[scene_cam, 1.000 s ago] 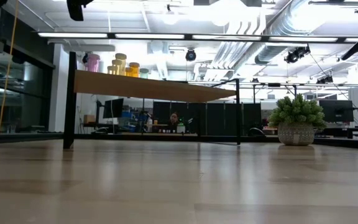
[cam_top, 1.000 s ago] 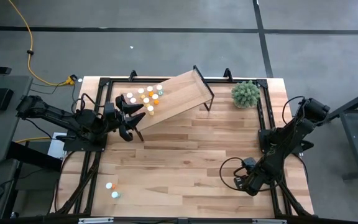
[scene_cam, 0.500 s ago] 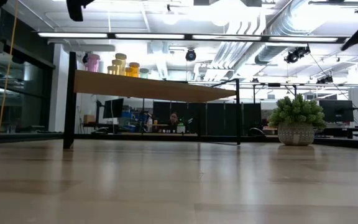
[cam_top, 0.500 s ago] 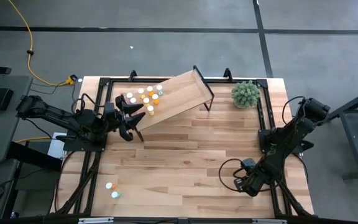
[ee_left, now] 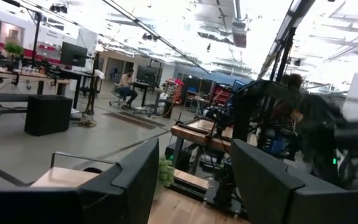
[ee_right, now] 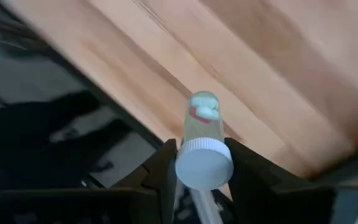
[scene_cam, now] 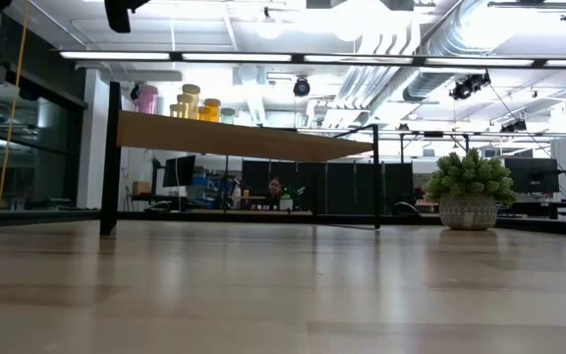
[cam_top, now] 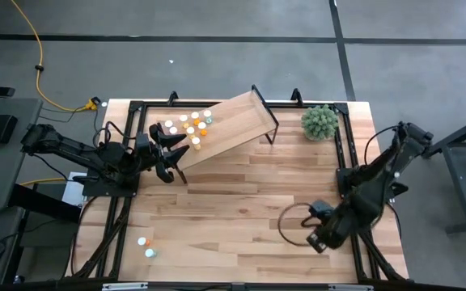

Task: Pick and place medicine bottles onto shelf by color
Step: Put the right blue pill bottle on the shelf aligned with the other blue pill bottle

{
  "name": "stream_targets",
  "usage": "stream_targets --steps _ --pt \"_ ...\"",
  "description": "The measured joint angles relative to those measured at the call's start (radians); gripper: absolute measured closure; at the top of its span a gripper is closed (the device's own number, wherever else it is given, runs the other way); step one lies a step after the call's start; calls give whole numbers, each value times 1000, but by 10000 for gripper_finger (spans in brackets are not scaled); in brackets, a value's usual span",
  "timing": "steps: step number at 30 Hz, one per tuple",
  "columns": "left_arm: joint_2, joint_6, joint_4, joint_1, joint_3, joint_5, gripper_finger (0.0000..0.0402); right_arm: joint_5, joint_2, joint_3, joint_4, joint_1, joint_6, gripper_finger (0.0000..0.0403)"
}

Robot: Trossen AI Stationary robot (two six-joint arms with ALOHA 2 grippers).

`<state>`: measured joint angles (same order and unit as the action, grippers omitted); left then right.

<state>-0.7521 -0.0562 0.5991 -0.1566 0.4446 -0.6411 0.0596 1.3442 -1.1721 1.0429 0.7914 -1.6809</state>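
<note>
Fuzzy green plant (cam_top: 319,122) beside shelf (cam_top: 233,121), bottles (cam_top: 188,125) clustered atop

A cluster of small round medicine bottles (cam_top: 188,126) with white caps and orange, yellow and pink bodies stands upright on the left end of the light-wood plank shelf (cam_top: 231,125) on black legs, upper centre of the high view. Two more white-capped bottles (cam_top: 146,246) stand on the desk at lower left. One clear, white-capped bottle (ee_right: 202,146) sits between the right hand's (ee_right: 202,163) fingers.

light: bright overhead ceiling strips (scene_cam: 263,57) | glare: left wrist view washed out | blur: right wrist view soft
</note>
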Motion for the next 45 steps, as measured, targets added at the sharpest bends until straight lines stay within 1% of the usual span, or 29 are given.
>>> stream_targets --steps 3,7,11,14,17,21,24,26,30,33,41,45 --pt "0 0 10 0 0 0 213 -66 -1 -152 80 -123 192 297" --pt "0 0 41 0 0 0 213 -144 35 -353 198 -344 450 297" --pt "1 -1 69 0 0 6 213 -181 135 -565 277 -562 729 297" --pt "1 -5 81 -1 0 9 213 -183 244 -713 296 -693 910 297" --pt "1 -31 79 -2 0 12 213 -184 356 -857 302 -798 1021 296" --pt "1 -77 79 -2 0 13 213 -171 508 -1022 324 -901 1106 296" --pt "1 -119 79 -2 0 13 213 -151 613 -1128 373 -958 1145 296" --pt "1 -145 79 -2 0 13 213 -134 668 -1186 446 -988 1169 296" --pt "1 -177 78 -4 0 13 213 -109 683 -1121 542 -1040 1192 296" --pt "0 -177 75 -11 0 12 213 -98 671 -1070 531 -1071 1192 296" --pt "-2 -177 68 -12 0 10 213 -119 664 -1065 529 -1151 1191 296" --pt "-2 -177 65 -12 0 8 213 -67 672 -1063 528 -1188 1189 296"
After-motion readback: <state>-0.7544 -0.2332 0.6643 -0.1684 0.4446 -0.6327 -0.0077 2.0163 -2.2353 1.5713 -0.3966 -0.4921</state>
